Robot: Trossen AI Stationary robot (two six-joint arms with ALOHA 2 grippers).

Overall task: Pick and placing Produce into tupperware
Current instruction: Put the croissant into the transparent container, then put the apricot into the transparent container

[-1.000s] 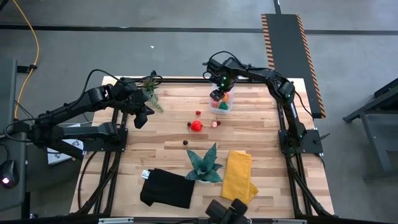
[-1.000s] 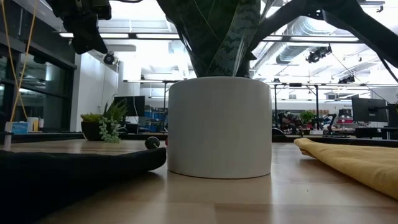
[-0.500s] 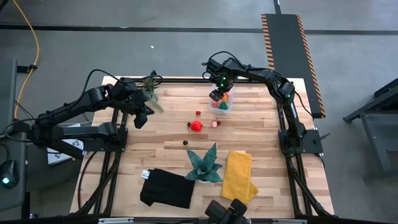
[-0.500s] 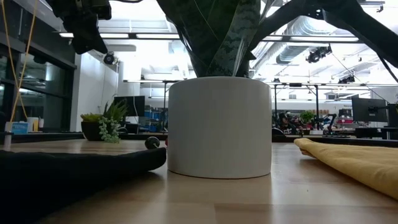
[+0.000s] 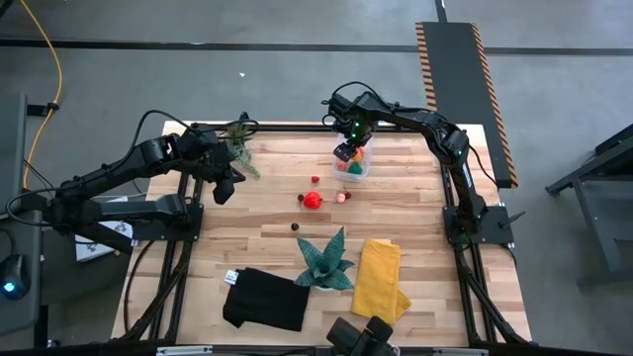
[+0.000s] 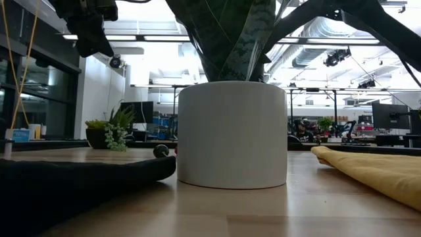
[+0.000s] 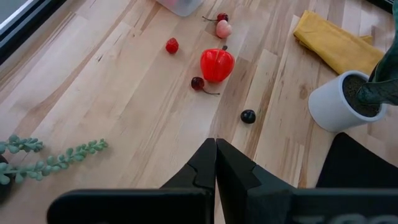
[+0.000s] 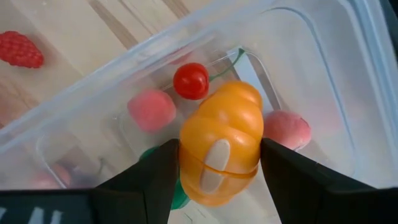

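High view: the right end effector (image 5: 345, 153) hangs over the tupperware (image 5: 357, 168) at the far side of the bench (image 5: 267, 213). The left end effector (image 5: 224, 188) waits above the bench's left edge, beside a leafy potted plant (image 5: 239, 143). Loose produce lies near the tub: a red pepper (image 5: 312, 200), a pink piece (image 5: 342, 197), a small red berry (image 5: 316, 180) and a dark ball (image 5: 295, 226). Nearer the front sit a teal plant (image 5: 326, 260), a yellow cloth (image 5: 381, 279) and a black cloth (image 5: 265, 300).

Low view: the teal plant's white pot (image 6: 232, 133) fills the middle, the yellow cloth to its right.

Left wrist view: the left end effector (image 7: 216, 163) has its fingers pressed together, holding nothing, above bare wood short of the red pepper (image 7: 217, 64).

Right wrist view: the right end effector (image 8: 217, 163) is clamped on an orange produce piece (image 8: 221, 149) directly over the open tupperware (image 8: 323, 87), where a cherry (image 8: 191, 80) and pink pieces already lie.
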